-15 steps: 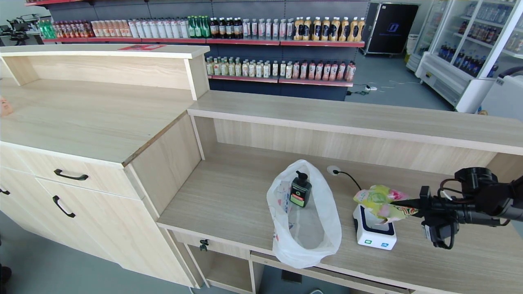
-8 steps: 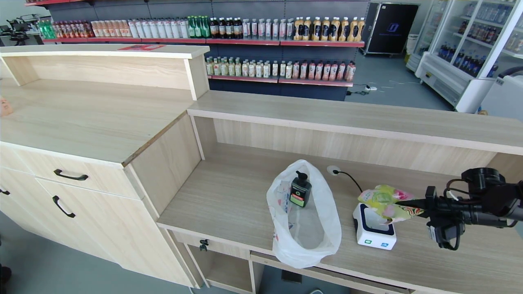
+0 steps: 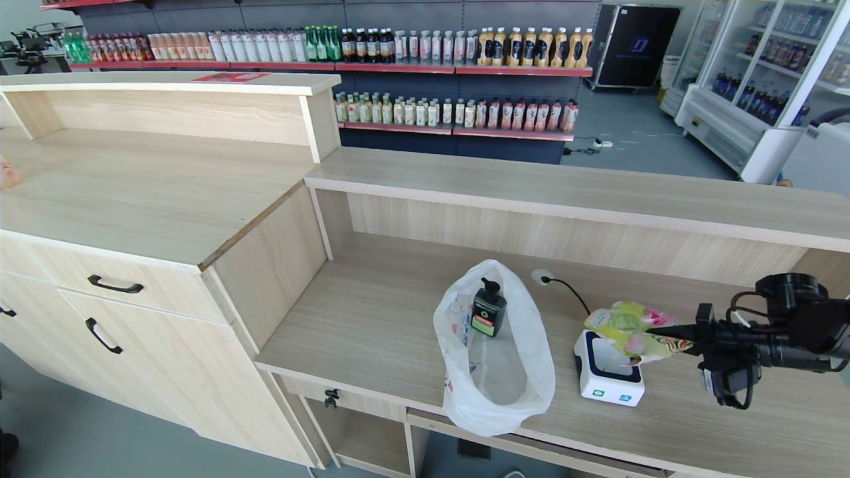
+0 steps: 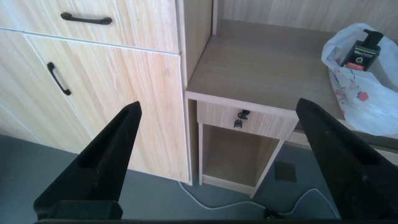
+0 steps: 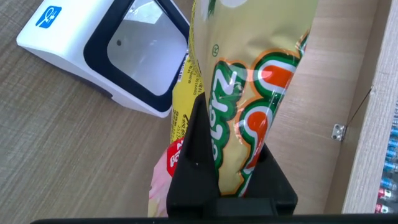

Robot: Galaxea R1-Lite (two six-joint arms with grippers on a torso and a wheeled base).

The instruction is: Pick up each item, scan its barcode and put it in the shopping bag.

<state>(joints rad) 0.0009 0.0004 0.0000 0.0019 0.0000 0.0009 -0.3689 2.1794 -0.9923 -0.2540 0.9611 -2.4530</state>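
We are scanning: our right gripper, clamped on the snack packet, holds it just above the scanner; next, we judge, into the shopping bag beside the scanner

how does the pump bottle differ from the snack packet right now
The pump bottle is dark and rigid; the snack packet is yellow-green and crinkly. The pump bottle stands upright inside the shopping bag; the snack packet is held in the right pincer near the scanner. Both bear printed labels.
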